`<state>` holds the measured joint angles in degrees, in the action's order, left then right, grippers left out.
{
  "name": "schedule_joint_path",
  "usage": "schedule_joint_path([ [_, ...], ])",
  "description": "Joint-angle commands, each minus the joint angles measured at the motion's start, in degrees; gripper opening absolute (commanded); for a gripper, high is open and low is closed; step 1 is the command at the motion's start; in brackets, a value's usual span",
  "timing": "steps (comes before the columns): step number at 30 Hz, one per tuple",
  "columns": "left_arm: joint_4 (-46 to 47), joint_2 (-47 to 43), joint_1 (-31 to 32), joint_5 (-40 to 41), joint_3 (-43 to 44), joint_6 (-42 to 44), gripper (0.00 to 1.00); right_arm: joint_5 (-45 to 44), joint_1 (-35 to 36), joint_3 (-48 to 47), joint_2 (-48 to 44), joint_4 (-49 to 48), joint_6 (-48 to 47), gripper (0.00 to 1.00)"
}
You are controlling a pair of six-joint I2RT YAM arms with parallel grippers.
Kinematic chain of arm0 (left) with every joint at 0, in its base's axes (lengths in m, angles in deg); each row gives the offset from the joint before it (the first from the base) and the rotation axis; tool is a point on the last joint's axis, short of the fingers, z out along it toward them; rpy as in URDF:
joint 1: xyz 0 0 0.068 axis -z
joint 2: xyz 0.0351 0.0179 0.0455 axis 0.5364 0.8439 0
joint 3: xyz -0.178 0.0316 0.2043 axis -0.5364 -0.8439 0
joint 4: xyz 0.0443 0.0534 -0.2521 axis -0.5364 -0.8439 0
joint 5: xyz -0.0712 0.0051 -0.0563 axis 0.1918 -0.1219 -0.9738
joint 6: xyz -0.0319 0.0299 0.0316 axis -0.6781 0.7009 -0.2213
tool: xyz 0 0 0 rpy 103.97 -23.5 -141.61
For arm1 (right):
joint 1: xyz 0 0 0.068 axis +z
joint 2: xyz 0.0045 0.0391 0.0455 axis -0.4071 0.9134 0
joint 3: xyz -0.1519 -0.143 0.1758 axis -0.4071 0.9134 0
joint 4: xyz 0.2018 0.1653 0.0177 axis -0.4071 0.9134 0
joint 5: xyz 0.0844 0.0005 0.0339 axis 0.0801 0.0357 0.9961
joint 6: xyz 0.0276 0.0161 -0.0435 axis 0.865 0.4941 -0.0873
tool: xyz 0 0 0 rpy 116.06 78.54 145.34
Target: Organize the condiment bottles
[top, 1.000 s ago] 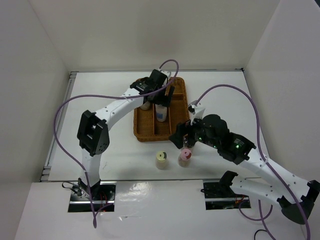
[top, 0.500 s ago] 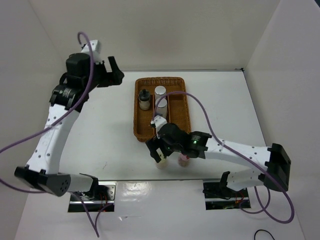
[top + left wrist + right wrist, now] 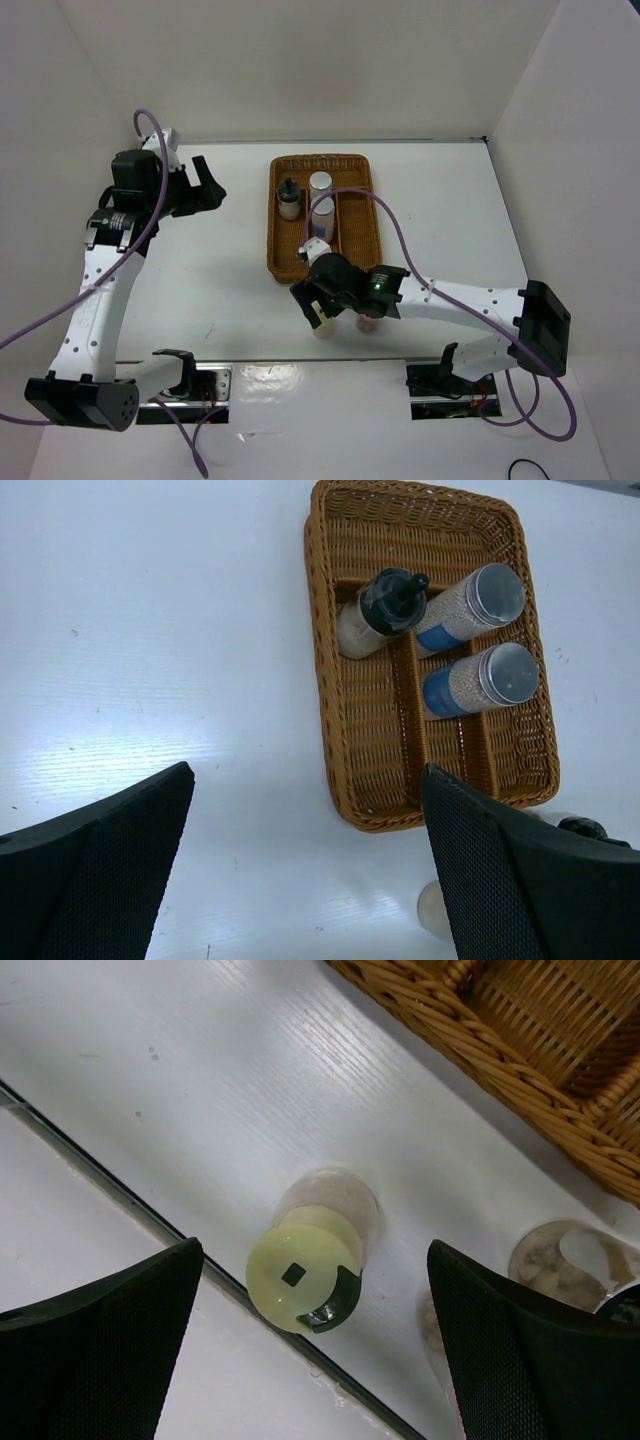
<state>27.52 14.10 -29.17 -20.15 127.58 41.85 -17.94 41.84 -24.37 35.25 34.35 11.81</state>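
Three clear bottles (image 3: 455,685) in tray (image 3: 325,680): one black cap, two silver; yellow-capped (image 3: 300,1280), pink-capped (image 3: 368,322) side by side outside it. Gaping empty: left gripper (image 3: 303,800), right gripper (image 3: 315,1260).

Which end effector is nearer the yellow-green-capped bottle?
Right. The right end effector hangs open directly over the yellow-green-capped bottle, a finger on each side. The left end effector is open, far off left of the wicker tray.

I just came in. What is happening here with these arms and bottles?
The right end effector hovers open above the yellow-green-capped bottle, which stands on the table near the wicker tray, not yet gripped. A pink-capped bottle stands beside it. The tray holds a black-capped bottle and two silver-capped bottles. The left end effector is open and empty, off to the left.
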Motion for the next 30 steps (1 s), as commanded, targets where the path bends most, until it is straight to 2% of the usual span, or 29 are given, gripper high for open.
schedule_joint_path([
  [1, 1.79, -3.11, -1.50, -2.94, -0.84, 1.11, 1.00, -0.76, 0.49, -0.40, 1.93, 0.32, 1.66, 0.96],
  [7, 2.31, -4.17, -2.65, -4.00, -3.38, 1.11, 1.00, -0.76, 0.49, 0.65, 4.57, -0.29, 2.19, 0.88],
  [11, 2.32, -4.70, -2.65, -4.53, -4.61, 1.11, 1.00, -0.76, 0.49, 0.66, 5.80, -0.82, 2.19, 0.75],
  [13, 2.32, -4.70, -2.65, -4.53, -4.62, 1.11, 1.00, -0.05, 0.49, 0.66, 6.41, -0.82, 2.19, 0.73],
  [17, 2.32, -4.70, -2.65, -4.53, -4.62, 1.11, 1.00, 0.47, 0.49, 0.66, 7.03, -1.35, 2.19, 0.61],
  [18, 2.32, -5.22, -2.65, -4.53, -4.62, 1.11, 1.00, 1.00, 0.49, 0.05, 7.64, -1.35, 2.19, 0.53],
  [20, 2.32, -5.23, -2.65, -4.53, -4.62, 1.11, 1.00, 1.00, 0.49, -0.57, 7.65, -0.65, 2.19, 0.49],
  [23, 2.32, -5.23, -2.65, -4.53, -4.62, 1.11, 1.00, 0.48, 0.49, -3.02, 6.43, 1.89, 2.19, 0.35],
  [30, 2.32, -5.75, -2.65, -4.53, -4.62, 1.11, 1.00, -5.41, -1.08, -13.22, -3.23, 10.85, 2.19, 0.31],
])
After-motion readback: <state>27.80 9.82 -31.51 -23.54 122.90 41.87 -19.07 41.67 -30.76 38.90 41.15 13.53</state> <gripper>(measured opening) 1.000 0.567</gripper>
